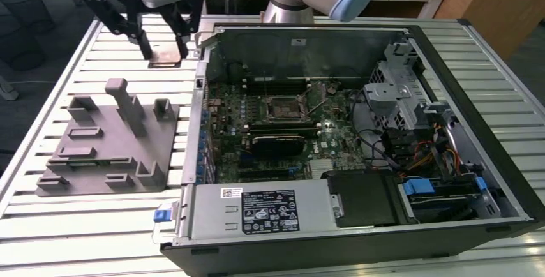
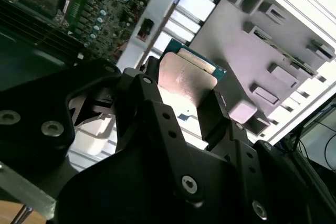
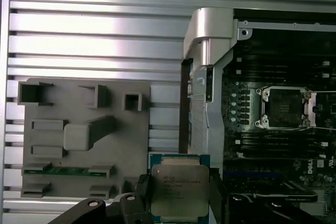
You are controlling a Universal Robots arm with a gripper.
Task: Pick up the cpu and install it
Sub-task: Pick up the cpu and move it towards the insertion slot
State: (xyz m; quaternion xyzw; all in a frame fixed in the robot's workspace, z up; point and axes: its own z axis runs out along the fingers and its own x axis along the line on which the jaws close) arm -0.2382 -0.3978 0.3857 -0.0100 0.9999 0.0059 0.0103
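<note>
Pincer [image 3: 181, 200] tight on cpu [image 3: 178, 184], chip flat, silvery lid up, above slatted table [image 3: 94, 35].

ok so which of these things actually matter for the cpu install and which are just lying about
Part of the job:
- cpu, gripped in the claw
- motherboard socket, inside the open computer case

Just lying about:
- grey fixture block on the table beside the case
- power supply
</note>
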